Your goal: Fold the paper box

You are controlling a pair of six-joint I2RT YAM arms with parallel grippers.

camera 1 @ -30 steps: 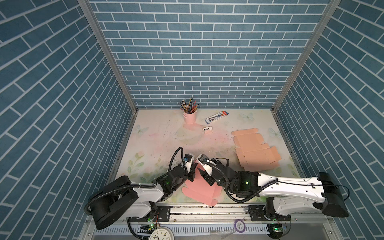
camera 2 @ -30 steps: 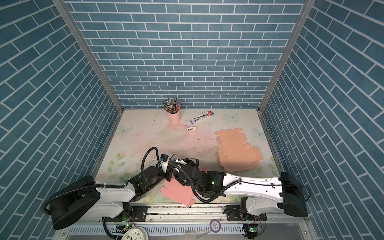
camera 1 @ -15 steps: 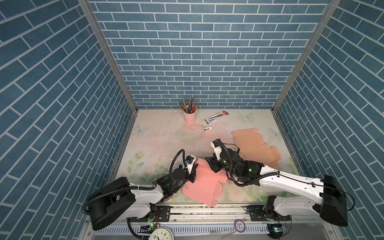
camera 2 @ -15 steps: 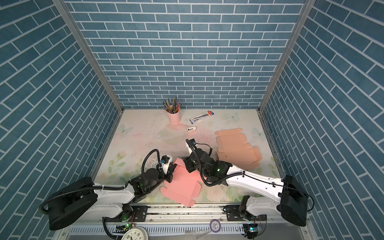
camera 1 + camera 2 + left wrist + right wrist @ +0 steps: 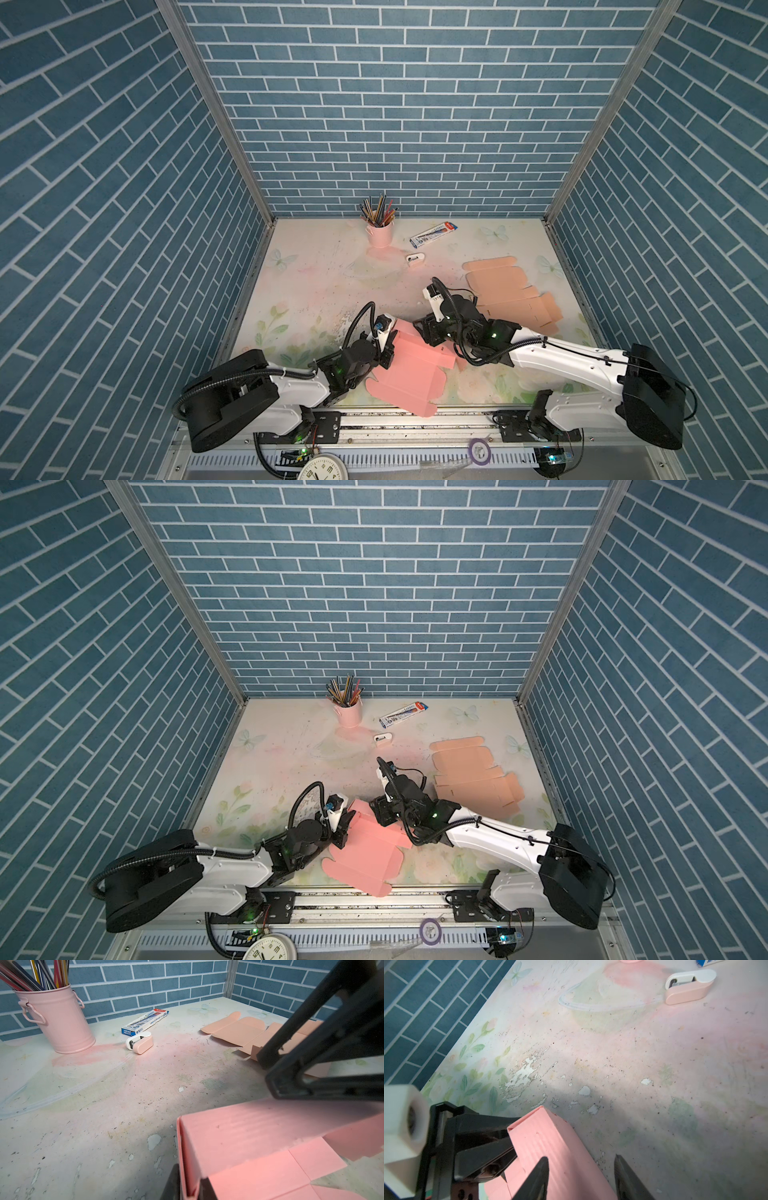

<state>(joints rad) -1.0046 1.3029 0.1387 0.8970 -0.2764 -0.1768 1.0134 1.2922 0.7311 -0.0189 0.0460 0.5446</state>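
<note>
The paper box, a half-folded pink sheet, lies at the near edge of the table, its raised left wall pinched by the left gripper, while the right gripper hovers at its far corner with jaws parted, and flat peach blanks and a pencil cup sit farther back.

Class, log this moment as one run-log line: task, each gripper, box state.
task: fold paper box | left gripper: shut on raised wall | right gripper: open at same wall | box: partly folded

One paper box, one pencil bucket, one pen carton, one small device
</note>
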